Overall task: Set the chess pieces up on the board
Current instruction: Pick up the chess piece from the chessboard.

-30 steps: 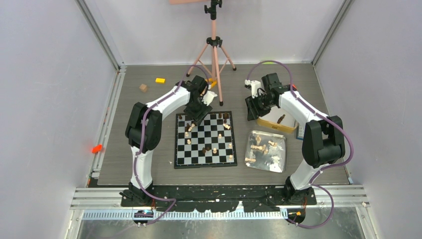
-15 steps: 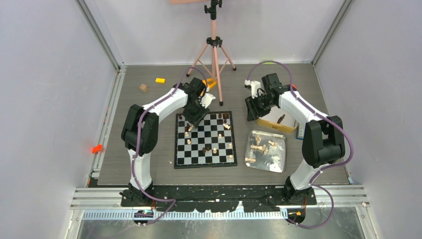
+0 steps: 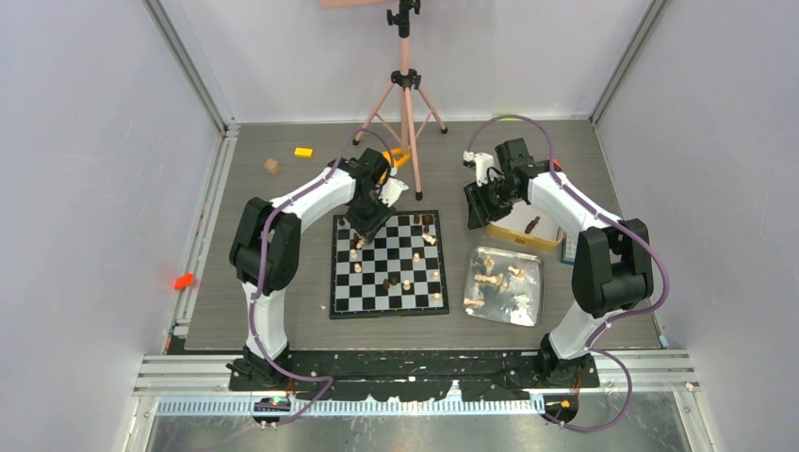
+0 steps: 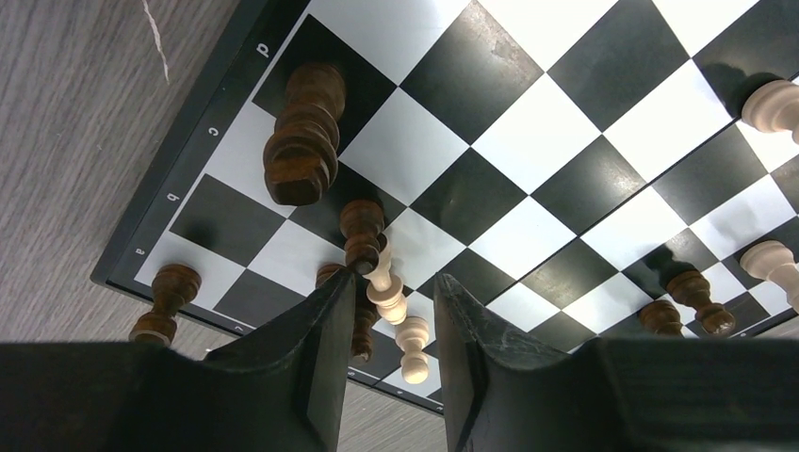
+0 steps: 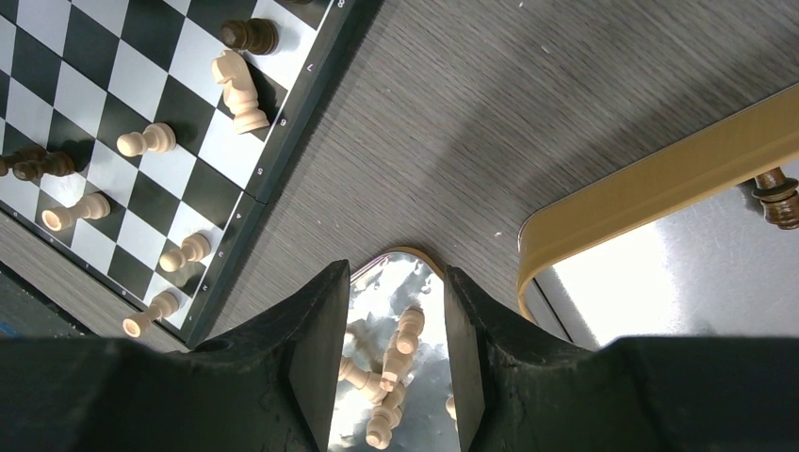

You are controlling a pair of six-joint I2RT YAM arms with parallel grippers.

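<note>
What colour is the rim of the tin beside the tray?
Gold; the tin's rim shows best in the right wrist view.

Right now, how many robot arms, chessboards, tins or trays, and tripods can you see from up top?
Robot arms: 2, the left arm and the right arm.
Chessboards: 1, the board.
Tins or trays: 2, the silver tray and the gold-rimmed tin.
Tripods: 1, the pink tripod.
Total: 6.
</note>
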